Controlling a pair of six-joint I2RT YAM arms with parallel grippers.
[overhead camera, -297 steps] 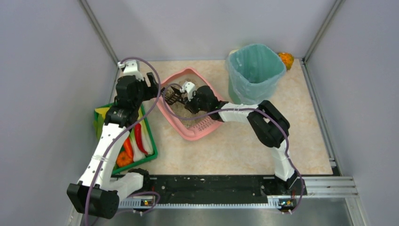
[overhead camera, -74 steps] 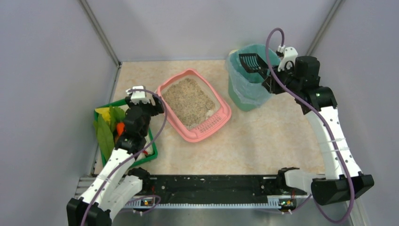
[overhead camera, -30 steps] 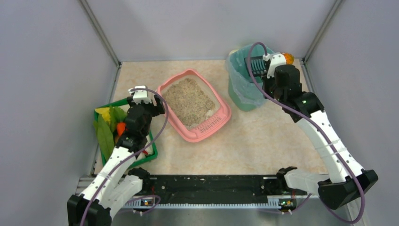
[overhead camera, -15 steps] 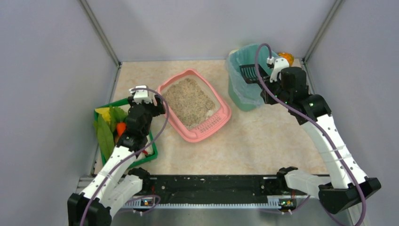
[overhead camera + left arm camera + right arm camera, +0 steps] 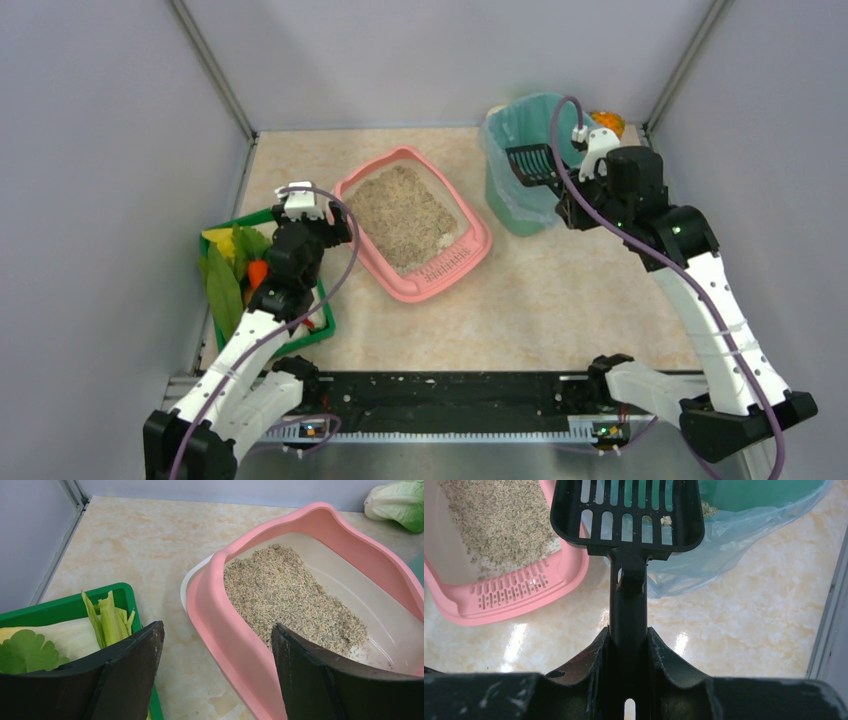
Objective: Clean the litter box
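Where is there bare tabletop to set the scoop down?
Widest bare table lies between the litter box, the bin and the base rail. A smaller patch sits behind the litter box, far left. Crowded: green tray and left gripper at left.

Left arm [image 5: 240, 345], lower left of frame, bent; left gripper [image 5: 218, 630] gapes wide. Right arm [image 5: 700, 290], right side, reaches up-frame; right gripper [image 5: 628, 640] clamps a black scoop [image 5: 626, 550].

Table [image 5: 560, 290] carries litter box [image 5: 440, 285], bin [image 5: 510, 195], green tray [image 5: 65, 606].

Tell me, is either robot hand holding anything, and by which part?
The right gripper holds the black scoop by its handle. The left gripper is open and empty.
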